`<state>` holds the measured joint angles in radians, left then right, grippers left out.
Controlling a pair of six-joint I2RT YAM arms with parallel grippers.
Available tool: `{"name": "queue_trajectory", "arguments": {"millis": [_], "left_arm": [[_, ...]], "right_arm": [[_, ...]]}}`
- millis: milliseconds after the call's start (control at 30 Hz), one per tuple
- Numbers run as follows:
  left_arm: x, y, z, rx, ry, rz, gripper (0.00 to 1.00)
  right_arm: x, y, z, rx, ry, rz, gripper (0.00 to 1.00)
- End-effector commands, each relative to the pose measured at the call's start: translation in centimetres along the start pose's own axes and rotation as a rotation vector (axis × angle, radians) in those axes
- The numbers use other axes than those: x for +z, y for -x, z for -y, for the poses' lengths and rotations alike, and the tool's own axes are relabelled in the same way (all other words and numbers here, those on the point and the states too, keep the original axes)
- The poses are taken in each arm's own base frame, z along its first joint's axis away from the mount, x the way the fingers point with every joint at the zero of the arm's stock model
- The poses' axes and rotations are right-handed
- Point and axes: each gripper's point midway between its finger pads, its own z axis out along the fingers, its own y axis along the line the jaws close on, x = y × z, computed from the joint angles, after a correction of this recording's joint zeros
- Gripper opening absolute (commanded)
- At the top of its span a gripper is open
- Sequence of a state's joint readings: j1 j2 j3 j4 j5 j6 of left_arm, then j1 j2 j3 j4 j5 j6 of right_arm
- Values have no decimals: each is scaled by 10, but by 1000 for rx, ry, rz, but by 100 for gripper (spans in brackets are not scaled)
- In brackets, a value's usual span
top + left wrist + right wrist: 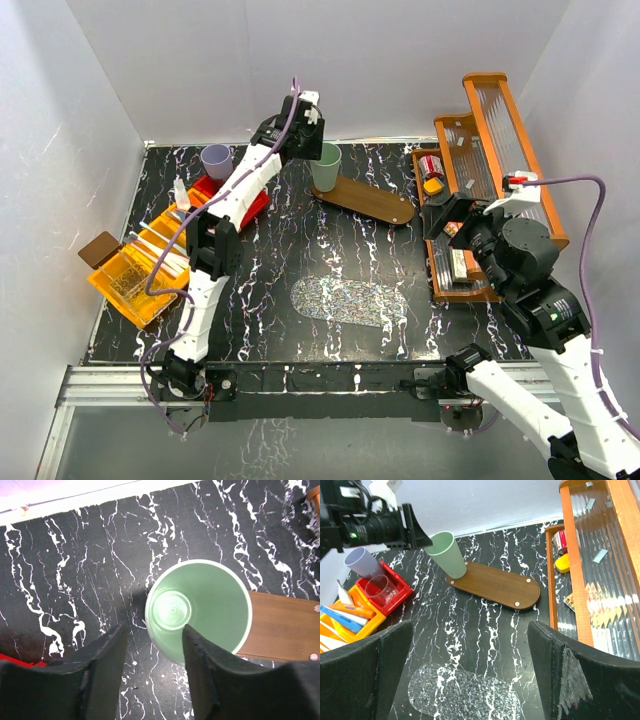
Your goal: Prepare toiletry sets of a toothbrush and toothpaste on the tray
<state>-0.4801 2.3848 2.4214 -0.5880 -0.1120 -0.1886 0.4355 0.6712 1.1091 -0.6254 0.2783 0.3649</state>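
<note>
A green cup [326,166] stands upright at the left end of the brown oval tray [372,203]. My left gripper [308,143] hangs over the cup, open. In the left wrist view its right finger reaches inside the green cup [210,605] and its left finger is outside, with the near wall loose between them. Toothbrushes [160,245] and orange and blue tubes [351,611] lie in the orange bin [128,285] at the left. A lilac cup [216,160] sits by the red bin and a clear glass [382,590] sits in it. My right gripper [470,627] is open over the table, holding nothing.
An orange wooden rack [500,130] with small items stands at the right. A sparkly oval mat [350,300] lies on the black marble table near the middle. A brown box [98,248] sits at the far left edge.
</note>
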Motion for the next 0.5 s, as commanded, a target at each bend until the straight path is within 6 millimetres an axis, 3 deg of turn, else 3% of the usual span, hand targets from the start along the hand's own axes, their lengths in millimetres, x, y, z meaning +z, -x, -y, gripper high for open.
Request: {"name": "queue_trajectory", "arguments": {"millis": [0,100,267,333,467], "left_arm": [[-59,50,8,27,-42,105,52],[-94,43,-7,64,-2,85,63],[-164,7,-43,67,69,70,77],[-200,-7,-63,40,108,86,79],[-248,-46,-110,-22,235,58,82]], "right_arm": [[4,4,-2,5,12,29,98],[7,1,-6,4,31,18,98],[15,-9,-13,0,65,-16,98],[18,-13,-17,-1,86,-32,98],[24,-21,-28,0,138,-70,98]]}}
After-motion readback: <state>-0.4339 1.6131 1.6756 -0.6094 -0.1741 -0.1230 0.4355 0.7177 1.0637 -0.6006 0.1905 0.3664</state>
